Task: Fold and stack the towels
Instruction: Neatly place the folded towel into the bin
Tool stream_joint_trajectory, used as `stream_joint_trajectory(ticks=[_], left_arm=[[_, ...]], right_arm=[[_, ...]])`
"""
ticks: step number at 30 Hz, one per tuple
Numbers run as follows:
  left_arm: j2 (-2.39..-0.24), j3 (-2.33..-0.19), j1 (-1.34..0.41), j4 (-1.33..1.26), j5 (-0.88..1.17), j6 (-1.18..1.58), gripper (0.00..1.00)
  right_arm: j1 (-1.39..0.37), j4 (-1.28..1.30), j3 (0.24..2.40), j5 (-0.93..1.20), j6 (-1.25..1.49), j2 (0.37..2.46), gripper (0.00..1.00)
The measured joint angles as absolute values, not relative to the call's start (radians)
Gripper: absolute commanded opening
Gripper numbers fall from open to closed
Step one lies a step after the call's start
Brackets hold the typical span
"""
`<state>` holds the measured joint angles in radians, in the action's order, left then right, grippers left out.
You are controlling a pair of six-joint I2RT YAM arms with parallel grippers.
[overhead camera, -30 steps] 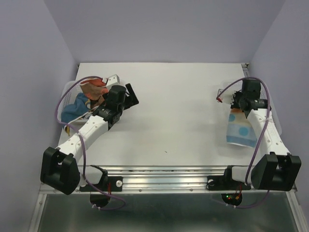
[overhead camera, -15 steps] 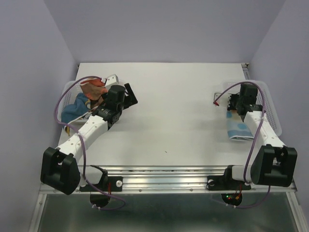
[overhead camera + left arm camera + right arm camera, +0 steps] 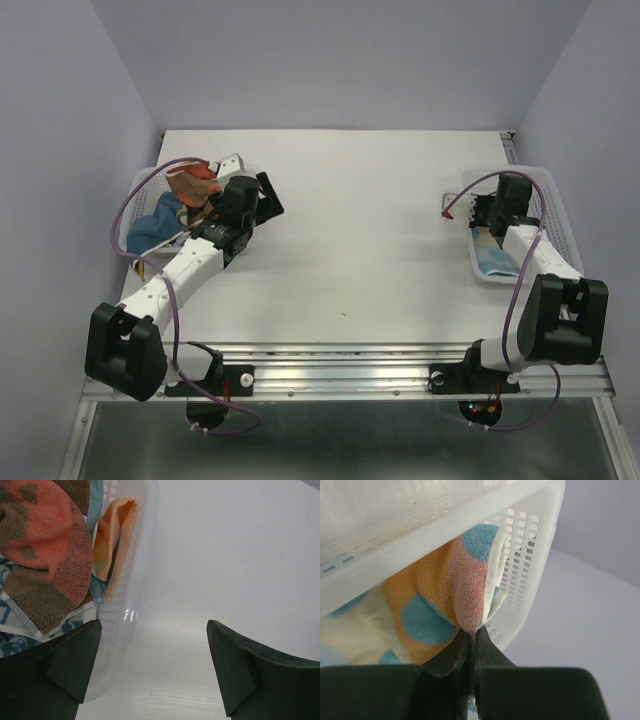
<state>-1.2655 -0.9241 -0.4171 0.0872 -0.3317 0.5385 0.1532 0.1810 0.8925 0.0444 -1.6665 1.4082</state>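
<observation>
My right gripper (image 3: pixel 487 215) (image 3: pixel 472 632) is shut on a fold of the orange towel with blue circles (image 3: pixel 492 258) (image 3: pixel 427 605). It holds the towel inside the white perforated basket (image 3: pixel 560 222) (image 3: pixel 520 525) at the right edge. My left gripper (image 3: pixel 268 200) (image 3: pixel 152 626) is open and empty, over the table beside the left basket (image 3: pixel 140 185) (image 3: pixel 131 605). That basket holds a brown towel with red (image 3: pixel 195 182) (image 3: pixel 45 545), a peach-orange towel (image 3: pixel 117 540), a blue one (image 3: pixel 150 225) and a white one with blue pattern (image 3: pixel 10 615).
The white table (image 3: pixel 370 220) stretches between the two baskets. Purple walls close in the back and both sides. A metal rail (image 3: pixel 340 365) with the arm bases runs along the near edge.
The right arm lowered the circle towel, so it now lies gathered in the right basket. The left arm has barely moved.
</observation>
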Motion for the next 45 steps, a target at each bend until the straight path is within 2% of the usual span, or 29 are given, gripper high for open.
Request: stream_joint_trajectory(ticks=[6, 7, 8, 9, 10, 20, 27, 29, 31, 37, 41, 45], left_arm=[[-1.282, -0.924, -0.417, 0.088, -0.337, 0.538, 0.99], [-1.283, -0.924, -0.417, 0.088, -0.337, 0.538, 0.99], [-1.283, -0.924, -0.417, 0.088, -0.337, 0.538, 0.99], [-1.283, -0.924, -0.417, 0.088, -0.337, 0.538, 0.99], [-1.283, -0.924, -0.417, 0.088, -0.337, 0.539, 0.99], [-1.280, -0.924, -0.417, 0.089, -0.342, 0.543, 0.99], [-1.175, -0.921, -0.417, 0.102, -0.365, 0.561, 0.99], [-1.137, -0.919, -0.415, 0.105, -0.385, 0.576, 0.99], [-1.115, -0.920, -0.407, 0.108, -0.406, 0.593, 0.99], [-1.166, -0.920, -0.313, 0.142, -0.417, 0.614, 0.99], [-1.239, -0.939, -0.197, 0.158, -0.400, 0.619, 0.99], [-1.303, -0.982, -0.086, 0.157, -0.377, 0.613, 0.99]], right_arm=[[0.158, 0.147, 0.892, 0.064, -1.674, 1.439, 0.04], [0.158, 0.144, 0.892, 0.065, -1.675, 1.443, 0.07], [0.158, 0.143, 0.892, 0.065, -1.676, 1.445, 0.16], [0.158, 0.142, 0.892, 0.065, -1.677, 1.449, 0.33], [0.158, 0.141, 0.892, 0.065, -1.678, 1.451, 0.99], [0.158, 0.120, 0.893, 0.038, -1.657, 1.428, 1.00], [0.158, 0.112, 0.924, 0.100, -1.492, 1.243, 1.00], [0.158, 0.067, 0.942, 0.162, -1.312, 1.200, 1.00], [0.157, -0.025, 1.001, 0.229, -1.008, 1.171, 1.00], [0.124, -0.202, 1.277, 0.365, -0.227, 1.246, 1.00], [-0.043, -0.255, 1.252, 0.313, 0.088, 1.260, 1.00], [-0.201, -0.232, 1.159, 0.256, 0.240, 1.280, 1.00]])
